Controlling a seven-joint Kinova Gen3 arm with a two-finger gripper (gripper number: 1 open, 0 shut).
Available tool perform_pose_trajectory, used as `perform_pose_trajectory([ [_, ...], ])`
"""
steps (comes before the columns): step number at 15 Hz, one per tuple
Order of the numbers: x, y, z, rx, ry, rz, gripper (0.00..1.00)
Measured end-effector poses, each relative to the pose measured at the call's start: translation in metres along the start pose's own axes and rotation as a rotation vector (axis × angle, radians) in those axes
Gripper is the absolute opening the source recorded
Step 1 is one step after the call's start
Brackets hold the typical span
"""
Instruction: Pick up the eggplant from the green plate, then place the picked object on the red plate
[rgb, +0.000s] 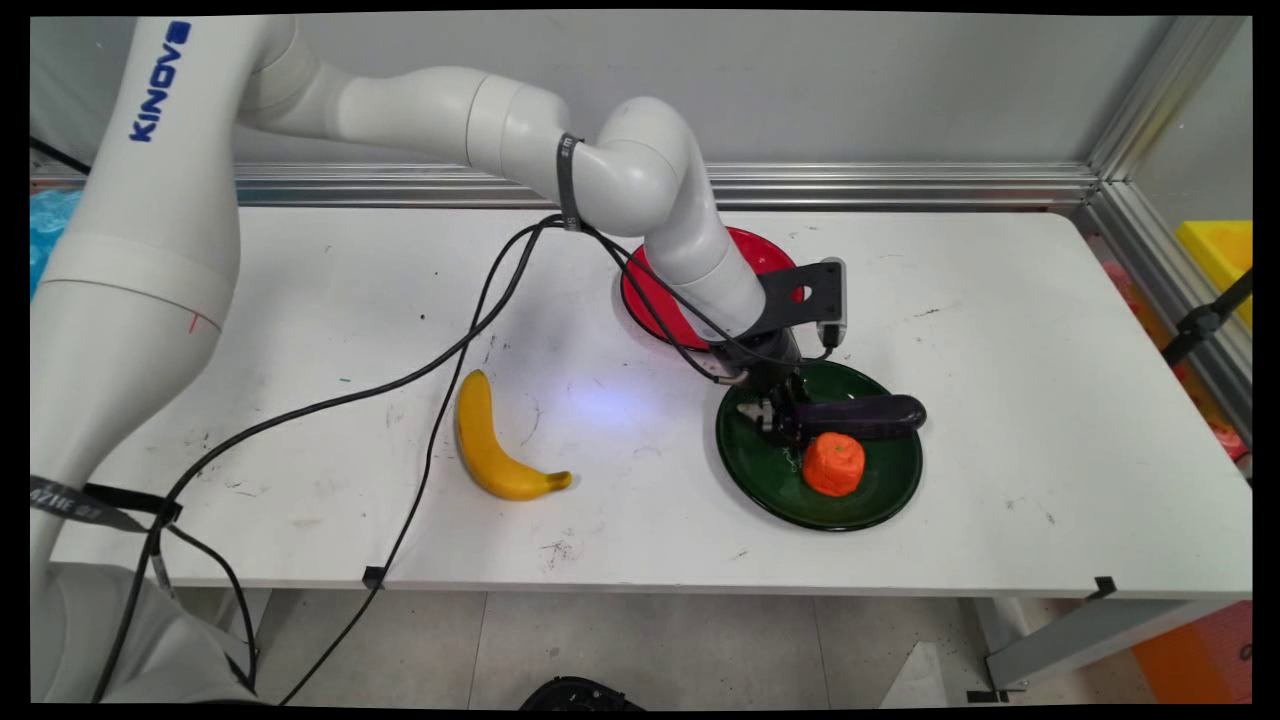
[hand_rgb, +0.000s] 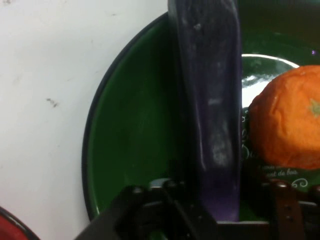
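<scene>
Gripper (rgb: 778, 420) is at the eggplant's (rgb: 868, 415) very end over the green plate (rgb: 760, 470), so if lifted from there it could easily pivot and bump the orange (rgb: 834, 464).

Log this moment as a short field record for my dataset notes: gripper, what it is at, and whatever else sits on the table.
gripper: low over the green plate, at one end of the eggplant; whether it is open or shut cannot be told
eggplant: dark purple, lying across the green plate
orange: on the green plate, beside the eggplant
red plate: behind the green plate, partly hidden by the arm
banana: on the table, left of the plates
</scene>
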Motion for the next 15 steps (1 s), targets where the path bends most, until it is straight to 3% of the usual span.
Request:
perform_pose_trajectory([
  [6, 0.003, -0.008, -0.016, 0.002, 0.006, 0.004, 0.00],
  [15, 0.005, -0.042, -0.083, 0.010, -0.001, -0.008, 0.00],
])
